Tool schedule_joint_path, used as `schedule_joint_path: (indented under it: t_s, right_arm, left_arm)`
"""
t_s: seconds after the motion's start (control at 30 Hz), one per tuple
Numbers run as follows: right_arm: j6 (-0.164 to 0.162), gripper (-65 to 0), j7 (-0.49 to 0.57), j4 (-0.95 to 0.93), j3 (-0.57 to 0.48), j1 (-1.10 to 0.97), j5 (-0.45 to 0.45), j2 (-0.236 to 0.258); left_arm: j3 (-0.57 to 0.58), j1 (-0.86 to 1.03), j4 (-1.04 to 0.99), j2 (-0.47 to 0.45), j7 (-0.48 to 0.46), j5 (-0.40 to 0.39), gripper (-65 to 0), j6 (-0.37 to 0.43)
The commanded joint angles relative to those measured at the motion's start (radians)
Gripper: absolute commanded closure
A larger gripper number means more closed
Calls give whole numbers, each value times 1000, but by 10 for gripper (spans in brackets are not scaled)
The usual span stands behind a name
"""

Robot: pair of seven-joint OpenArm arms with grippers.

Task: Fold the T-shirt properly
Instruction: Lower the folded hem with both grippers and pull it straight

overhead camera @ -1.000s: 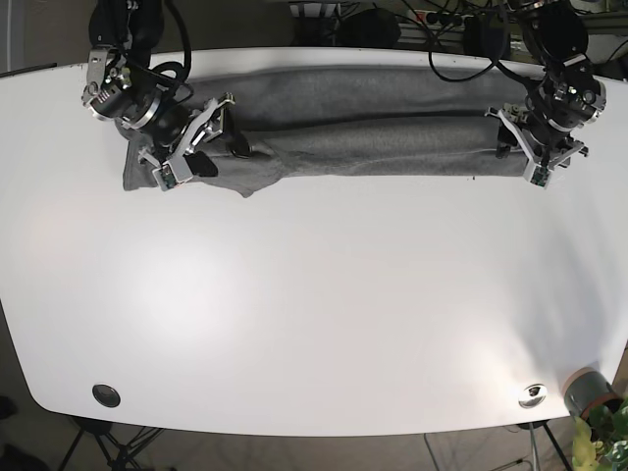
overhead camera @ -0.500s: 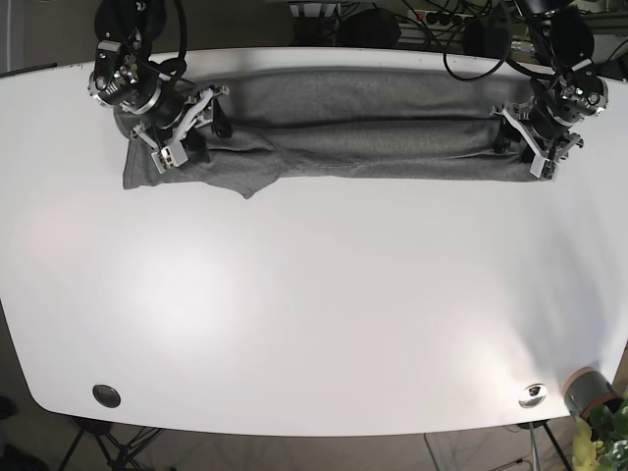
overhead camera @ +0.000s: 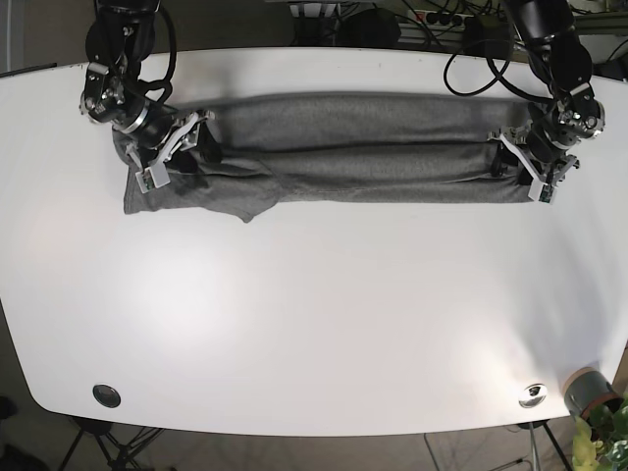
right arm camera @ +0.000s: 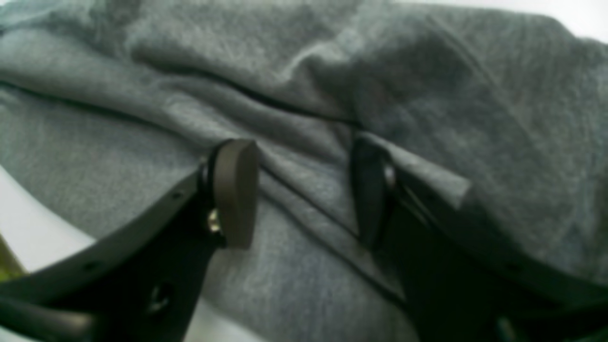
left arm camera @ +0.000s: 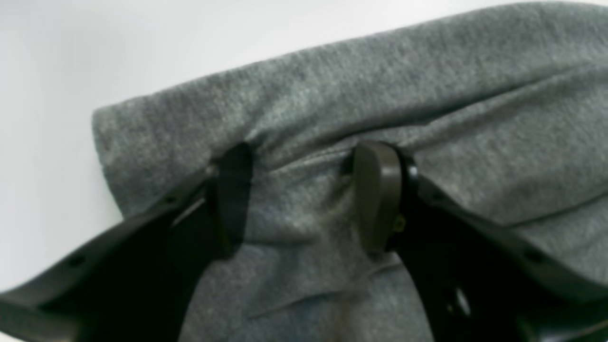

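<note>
the right gripper [overhead camera: 169, 149] sits at the sleeve end of the grey t-shirt [overhead camera: 363, 147], which lies as a long band across the far side of the white table [overhead camera: 314, 294]; the left gripper [overhead camera: 530, 162] sits at the other end. both are spread wide over cloth, pinching nothing. each should probably catch every layer evenly before lifting. no readable writing anywhere.

Long folded grey T-shirt [overhead camera: 363, 147] stretched across the far part of the white table [overhead camera: 314, 314], my left gripper [left arm camera: 304, 194] down on its end at the base view's right, my right gripper [right arm camera: 299, 190] on the opposite end, fingers apart over the cloth.
</note>
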Motion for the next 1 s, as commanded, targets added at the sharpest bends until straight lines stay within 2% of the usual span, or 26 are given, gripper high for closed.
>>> schedule_joint_path:
  t_s: [0.0,0.23,0.37,0.5,0.57,0.73,0.8,0.97]
  right_arm:
    - [-24,-306,-25,-55,6,48,-41,33]
    - [-21,-306,-23,-157,6,159,-36,83]
    - [-22,-308,-40,-51,10,162,-33,94]
    - [-21,-311,-80,31,86,162,-33,89]
    - [-19,-342,-115,57,122,166,-33,88]
    - [-19,-530,-152,46,173,208,-33,91]
    - [-19,-560,-154,24,173,211,-33,95]
    - [-18,-561,-154,-51,170,252,-33,89]
  left_arm:
    - [4,-28,-43,-4,43,34,-324,2]
    - [5,-138,-149,-4,43,34,-324,2]
    - [17,-178,-173,-4,46,34,-324,2]
    - [54,-184,-172,-4,45,34,-324,2]
    - [71,-184,-169,-4,45,34,-324,2]
    - [82,-184,-170,-3,45,34,-324,2]
    - [82,-183,-170,-3,45,34,-324,2]
    - [82,-183,-172,-3,45,34,-324,2]
